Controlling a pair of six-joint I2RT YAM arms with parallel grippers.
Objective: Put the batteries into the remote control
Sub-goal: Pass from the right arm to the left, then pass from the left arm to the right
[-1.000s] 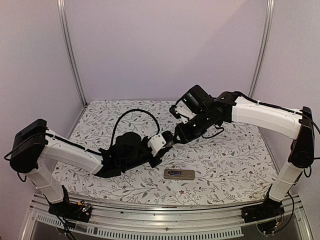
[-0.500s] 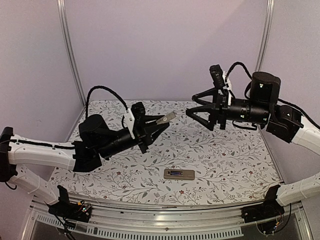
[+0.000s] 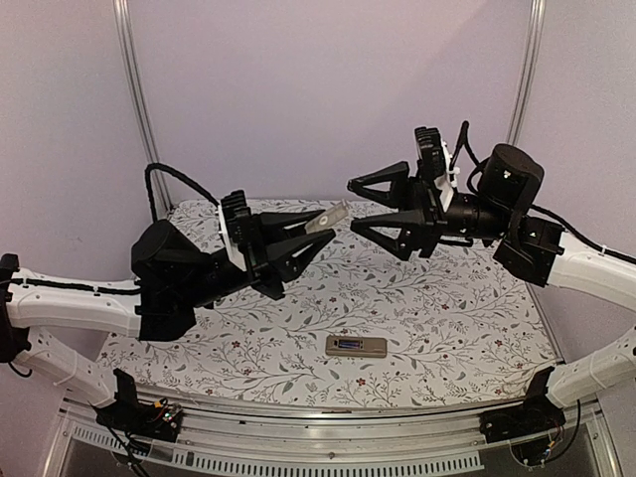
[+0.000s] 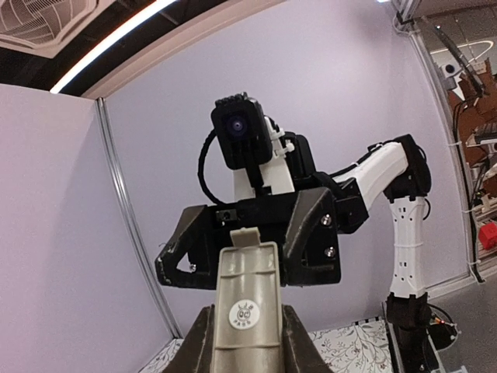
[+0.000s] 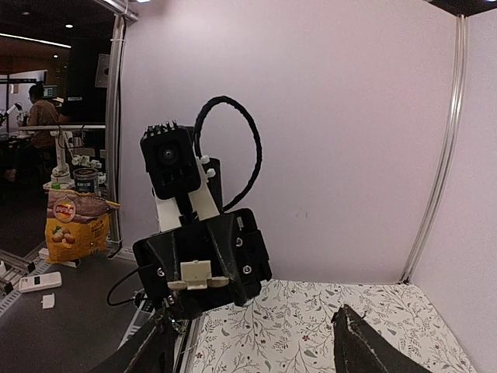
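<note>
Moved: right claw [image 3: 352,207] nearer left claw [image 3: 326,227], both high above remote [image 3: 357,346]. Left clamps cover [image 3: 330,216]; right gapes. Risk: cover slips at mid-air handover, drops.

No word or number can be read with certainty. A round white sticker [image 4: 243,314] is seen on the tan cover [image 4: 248,264] clamped in the left gripper [image 4: 247,346] — a small dark emblem and a line of print are carried on it, too fine to be made out. Far left of the cover in the right wrist view, a red logo [image 5: 65,208] is borne by a yellow snack bag [image 5: 74,229] — its lettering is blurred.
</note>
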